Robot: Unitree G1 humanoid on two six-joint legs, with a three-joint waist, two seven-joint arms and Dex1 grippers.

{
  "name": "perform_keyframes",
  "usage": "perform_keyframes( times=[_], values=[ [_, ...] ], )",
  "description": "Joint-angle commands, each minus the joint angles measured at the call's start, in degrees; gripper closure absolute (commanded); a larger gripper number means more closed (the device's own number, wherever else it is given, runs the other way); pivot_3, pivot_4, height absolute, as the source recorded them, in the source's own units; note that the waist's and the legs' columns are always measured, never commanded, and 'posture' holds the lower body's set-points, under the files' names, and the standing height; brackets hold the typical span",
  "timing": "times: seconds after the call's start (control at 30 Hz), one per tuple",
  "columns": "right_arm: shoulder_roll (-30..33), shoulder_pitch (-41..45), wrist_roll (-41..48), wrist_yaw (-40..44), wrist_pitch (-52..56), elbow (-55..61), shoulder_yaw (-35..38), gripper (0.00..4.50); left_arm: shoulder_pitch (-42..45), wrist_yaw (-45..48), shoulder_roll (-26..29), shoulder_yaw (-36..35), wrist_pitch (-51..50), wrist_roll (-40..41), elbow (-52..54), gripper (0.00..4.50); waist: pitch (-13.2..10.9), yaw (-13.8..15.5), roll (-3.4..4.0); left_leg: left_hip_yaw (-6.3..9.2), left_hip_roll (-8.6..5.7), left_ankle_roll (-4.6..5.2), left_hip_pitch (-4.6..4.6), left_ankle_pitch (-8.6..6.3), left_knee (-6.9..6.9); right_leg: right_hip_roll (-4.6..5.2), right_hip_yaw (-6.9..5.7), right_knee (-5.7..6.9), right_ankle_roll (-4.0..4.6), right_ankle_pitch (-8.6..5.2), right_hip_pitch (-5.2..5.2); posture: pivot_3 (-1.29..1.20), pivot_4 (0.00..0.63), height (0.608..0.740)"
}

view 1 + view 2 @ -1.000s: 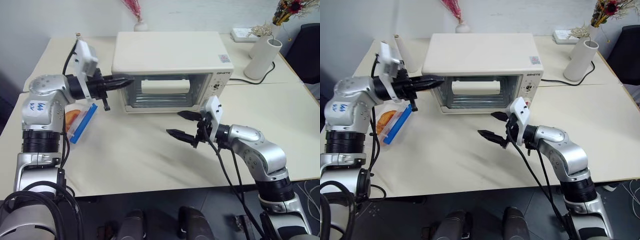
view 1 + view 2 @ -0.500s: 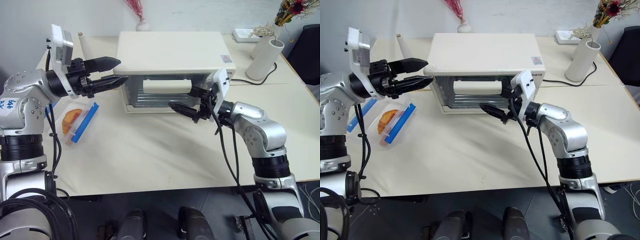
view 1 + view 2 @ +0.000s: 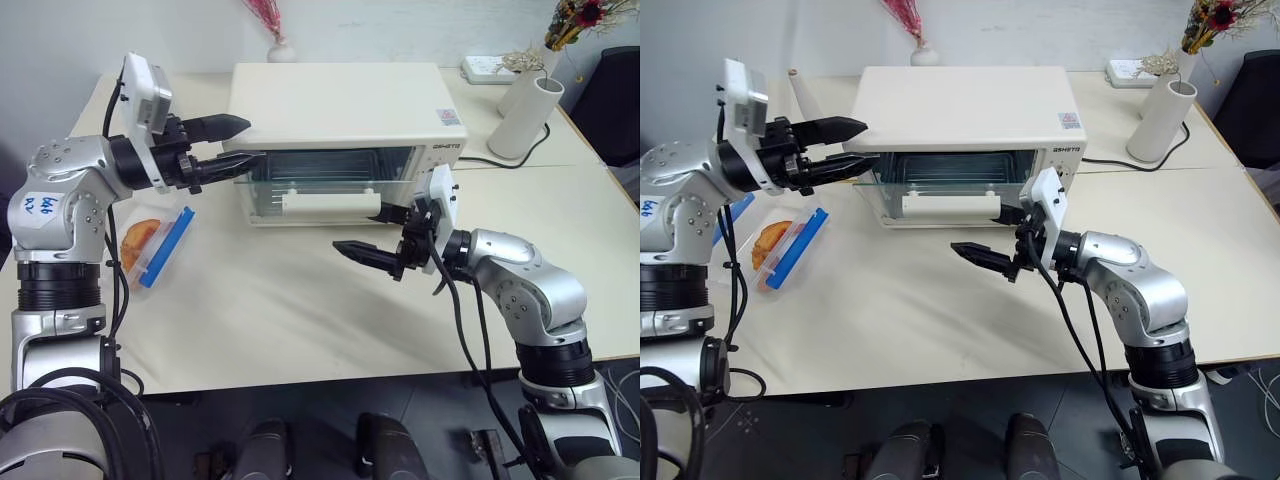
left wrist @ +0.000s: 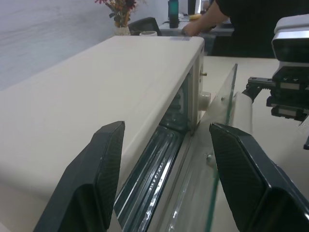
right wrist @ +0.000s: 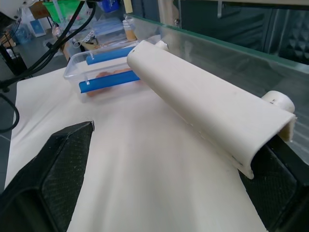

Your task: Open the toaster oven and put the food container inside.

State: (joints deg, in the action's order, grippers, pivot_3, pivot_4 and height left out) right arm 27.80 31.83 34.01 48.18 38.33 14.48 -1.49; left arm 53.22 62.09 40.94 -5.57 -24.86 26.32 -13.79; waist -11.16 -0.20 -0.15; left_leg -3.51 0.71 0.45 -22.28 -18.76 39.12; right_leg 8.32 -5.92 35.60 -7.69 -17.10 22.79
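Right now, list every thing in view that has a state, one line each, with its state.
toaster oven: glass door partly open, tilted out at the top, not down flat.
door handle: white bar, right gripper's fingers on either side of its right end, not clamped.
food container: on the table left of the oven, lying flat.
left gripper: open, at the oven's top left corner.
right gripper: open, holding nothing.

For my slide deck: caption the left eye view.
Right gripper open at the handle of the oven's part-open door; container waits on the table.
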Motion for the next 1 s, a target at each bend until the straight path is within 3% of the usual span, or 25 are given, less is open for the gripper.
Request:
perform_keyframes(
  times=[0.03,0.37,0.4,0.83,1.0],
  values=[
    [0.48,-1.71,-0.61,0.65,-1.96,3.52,-1.10,0.00,3.07,0.31,-0.74,0.27,3.28,-1.69,-2.35,1.52,0.00,0.07,0.00,0.00,0.00,0.00,0.00,0.00,0.00,0.00,0.00,0.00,0.00,0.00,0.00,0.00,0.150,0.740],
    [-0.51,-2.80,-1.65,-1.00,-2.82,3.20,-1.65,0.00,1.60,4.97,-2.17,4.63,14.66,-7.51,-6.09,4.35,-0.01,0.04,-0.02,-0.01,-0.01,0.00,0.00,0.00,0.03,0.00,0.00,0.01,0.00,0.00,0.00,0.00,0.150,0.740],
    [-0.57,-2.76,-1.68,-1.11,-2.84,3.11,-1.66,0.00,1.17,5.52,-2.22,4.76,15.45,-7.64,-5.95,4.47,-0.01,0.04,-0.02,-0.01,0.00,0.00,0.00,0.00,0.03,0.00,0.00,0.00,0.00,0.00,0.00,0.00,0.150,0.740],
    [-0.21,-2.26,-1.04,-1.98,-1.96,3.39,-0.93,0.00,-2.47,3.90,-3.48,6.40,19.10,-12.34,-7.48,4.47,-0.01,0.09,-0.02,0.00,0.00,0.00,-0.01,0.00,0.03,0.00,0.00,0.00,0.00,0.00,0.00,0.00,0.150,0.740],
    [5.52,-7.09,-0.77,-1.23,-0.81,5.51,3.35,0.00,-4.33,3.76,-4.13,6.09,18.06,-11.62,-5.48,4.47,-0.01,0.40,-0.03,0.01,-0.01,0.01,-0.01,0.00,0.03,0.01,-0.01,0.00,0.00,0.00,-0.01,0.00,0.150,0.740]
  ],
)
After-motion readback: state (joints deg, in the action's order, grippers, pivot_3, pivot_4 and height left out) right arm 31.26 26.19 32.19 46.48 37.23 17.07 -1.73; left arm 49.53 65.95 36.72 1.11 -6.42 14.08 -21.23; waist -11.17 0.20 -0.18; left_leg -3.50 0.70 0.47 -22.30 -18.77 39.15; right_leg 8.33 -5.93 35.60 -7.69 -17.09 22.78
